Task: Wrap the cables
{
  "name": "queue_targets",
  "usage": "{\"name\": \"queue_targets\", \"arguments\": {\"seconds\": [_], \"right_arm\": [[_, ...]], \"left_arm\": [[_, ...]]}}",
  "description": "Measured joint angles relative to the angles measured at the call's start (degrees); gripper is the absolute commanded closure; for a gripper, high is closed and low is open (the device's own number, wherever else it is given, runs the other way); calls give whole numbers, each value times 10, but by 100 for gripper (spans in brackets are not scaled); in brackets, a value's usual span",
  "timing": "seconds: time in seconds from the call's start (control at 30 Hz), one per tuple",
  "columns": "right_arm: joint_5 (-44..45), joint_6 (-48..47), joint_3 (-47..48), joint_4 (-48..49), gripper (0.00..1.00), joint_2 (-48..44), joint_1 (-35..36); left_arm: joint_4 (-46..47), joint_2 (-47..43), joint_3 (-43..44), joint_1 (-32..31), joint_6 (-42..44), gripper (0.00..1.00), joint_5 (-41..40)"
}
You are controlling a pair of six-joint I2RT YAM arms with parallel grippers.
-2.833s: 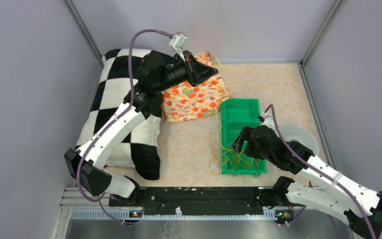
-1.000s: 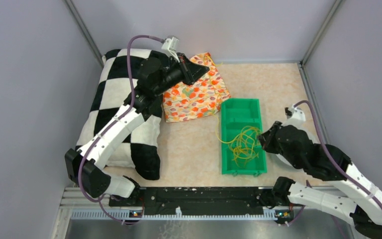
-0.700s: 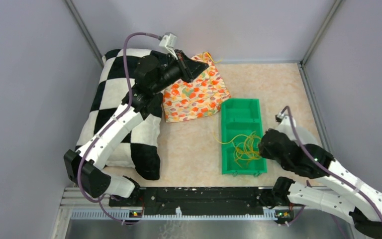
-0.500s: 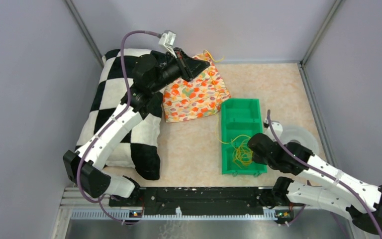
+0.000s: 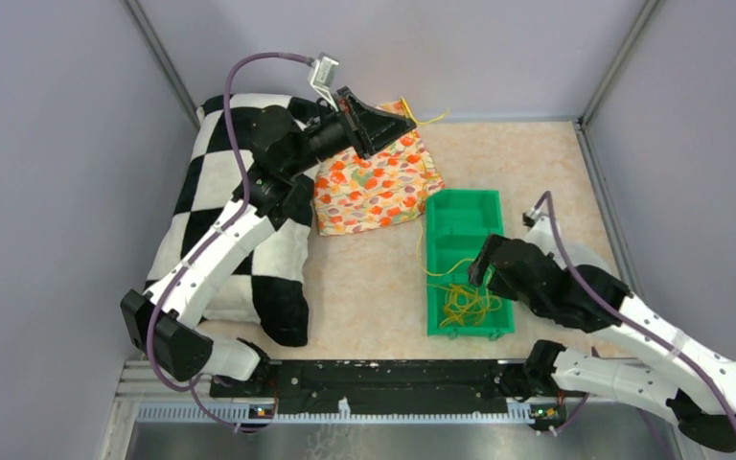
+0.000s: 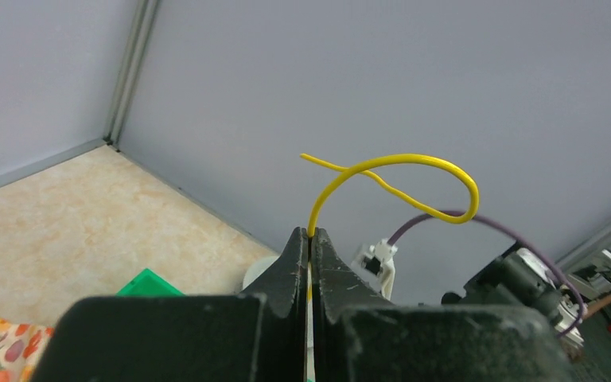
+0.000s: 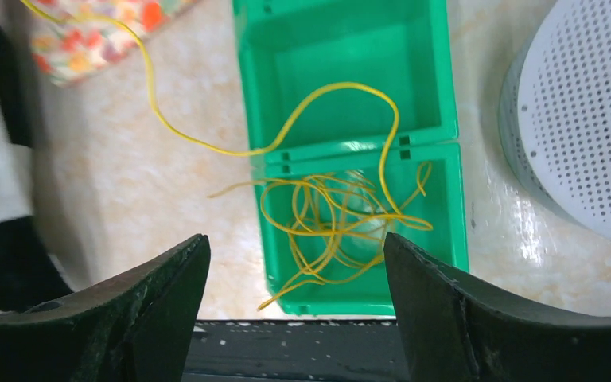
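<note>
The yellow cables [image 5: 464, 303] lie in loose loops in the near compartment of a green bin [image 5: 460, 213]. In the right wrist view the tangle [image 7: 342, 219] spills over the bin wall [image 7: 448, 95], and one strand [image 7: 153, 94] runs off up-left. My right gripper [image 5: 485, 272] hovers above the bin, open and empty [image 7: 295, 240]. My left gripper [image 5: 406, 123] is raised over the floral cloth, shut on a cable end [image 6: 402, 163] that curls out past its tips [image 6: 310, 233].
A black-and-white checkered pillow [image 5: 201, 220] lies at the left. A floral cloth bundle [image 5: 376, 187] sits beside it. A white perforated bowl [image 5: 586, 264] stands right of the bin, close to my right arm; it also shows in the right wrist view [image 7: 585, 119]. Grey walls enclose the table.
My right gripper swung from the bin's right side over its near end, then to above its middle. The cable bunch still lies in the near compartment. My left gripper rose slightly, still holding the end.
</note>
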Motion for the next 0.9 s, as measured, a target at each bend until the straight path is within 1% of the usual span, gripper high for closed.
{"name": "queue_targets", "arguments": {"seconds": [0.17,0.3,0.5,0.57,0.67,0.8,0.9], "right_arm": [[34,-11,61,-9,20,-35,0],[49,-41,98,3,21,-37,0],[52,-121,138,89,17,-48,0],[68,-138,157,91,16,-49,0],[137,-122,208,38,17,-29,0],[236,-30,251,-86,23,-7,0],[267,31,249,-156,24,-31,0]], "left_arm": [[13,2,0,-22,-3,100,26],[16,14,0,-40,-3,100,46],[-36,72,38,-60,17,100,78],[-52,83,40,-64,22,100,84],[-74,92,40,-73,32,100,87],[-109,100,52,-93,54,100,86],[-128,115,71,-112,73,100,87]]}}
